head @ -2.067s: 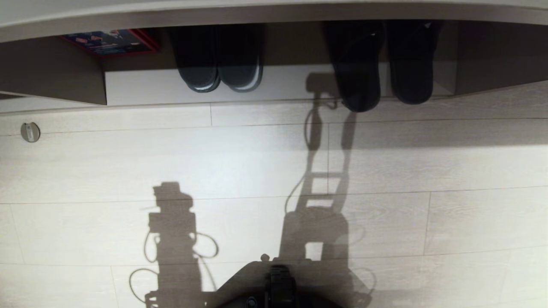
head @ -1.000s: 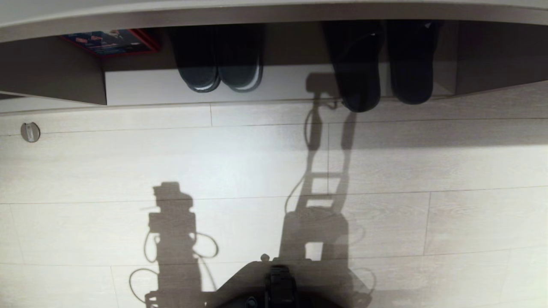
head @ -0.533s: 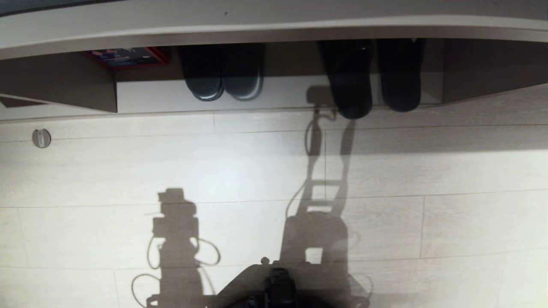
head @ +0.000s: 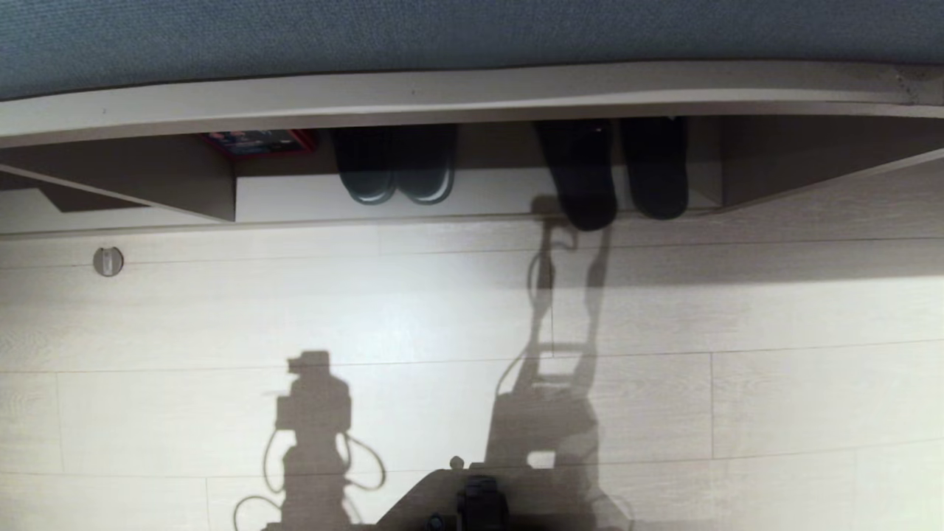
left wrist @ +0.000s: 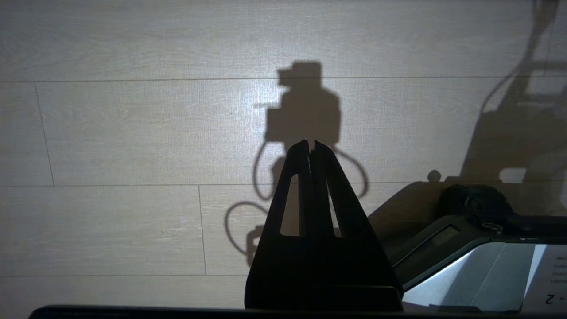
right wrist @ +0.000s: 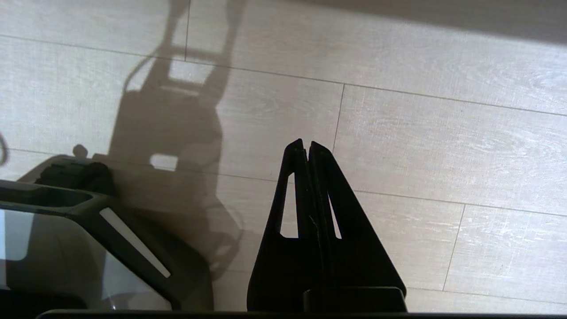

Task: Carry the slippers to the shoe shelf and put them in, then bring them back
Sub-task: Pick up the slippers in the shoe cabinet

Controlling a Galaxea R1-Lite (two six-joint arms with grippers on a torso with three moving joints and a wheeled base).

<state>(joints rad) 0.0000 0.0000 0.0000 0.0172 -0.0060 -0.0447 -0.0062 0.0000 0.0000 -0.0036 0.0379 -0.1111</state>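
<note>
The slippers (head: 586, 181) are a dark pair lying side by side in the right part of the shoe shelf (head: 487, 193). The left one's end juts a little over the shelf's front edge; the other slipper (head: 655, 177) lies just right of it. Neither arm shows in the head view, only their shadows on the floor. My left gripper (left wrist: 309, 142) hangs shut over bare floor beside my base. My right gripper (right wrist: 306, 142) hangs shut on the other side. Both are empty and far from the shelf.
A second dark pair with pale sole rims (head: 394, 177) sits left of the slippers. A red-edged flat box (head: 258, 140) lies further left. A blue-grey surface (head: 472, 29) runs above the shelf. A round metal disc (head: 108, 261) is set in the floor. My base (head: 472, 505) is at the near edge.
The whole head view has shifted: shelf and floor now sit lower and look smaller, and the blue-grey surface above has come into view. Slippers and grippers have not moved.
</note>
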